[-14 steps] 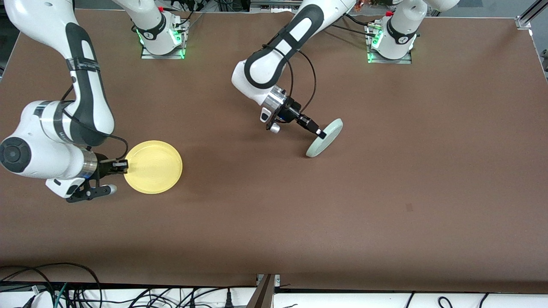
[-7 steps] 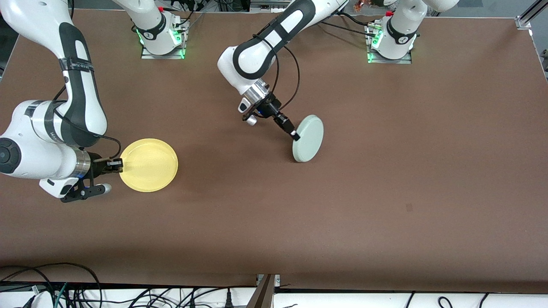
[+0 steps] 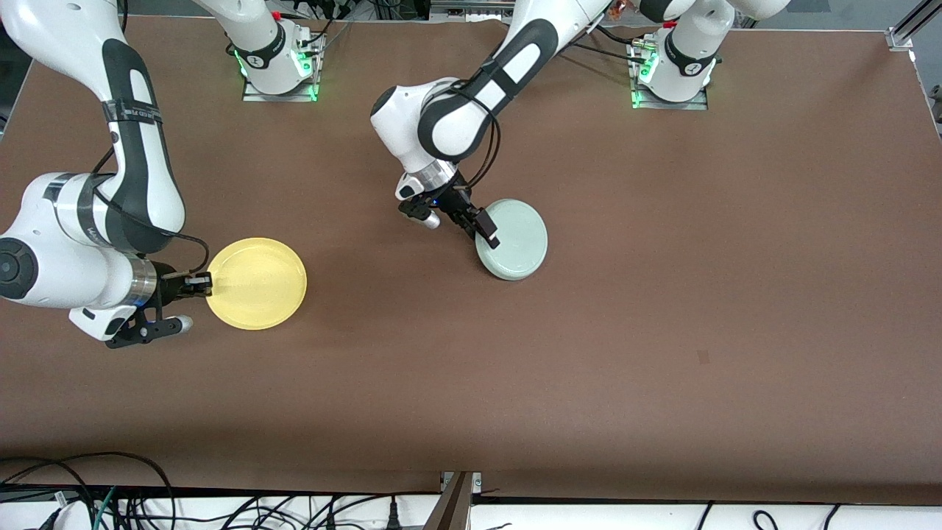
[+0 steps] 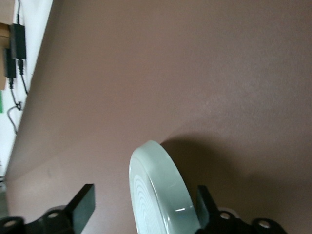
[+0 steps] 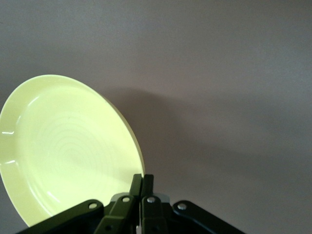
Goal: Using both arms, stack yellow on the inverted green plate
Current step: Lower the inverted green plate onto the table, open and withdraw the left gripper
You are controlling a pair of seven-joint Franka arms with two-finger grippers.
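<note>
The green plate is still steeply tilted near the table's middle. In the left wrist view its rim stands between the two fingers. My left gripper is at the plate's edge toward the right arm's end, open, with one finger wide of the plate and the other close beside its rim. The yellow plate is held in the air, right way up, toward the right arm's end of the table. My right gripper is shut on its rim. In the right wrist view the fingers pinch the yellow plate, which casts a shadow on the table.
The two plates are the only loose things at the brown table. Both arm bases stand along the edge farthest from the front camera. Cables lie past the nearest edge.
The left gripper swung the green plate from standing on edge toward bottom up and carried it toward the right arm's end. The yellow plate shifted slightly toward the right arm's end, then stayed still.
</note>
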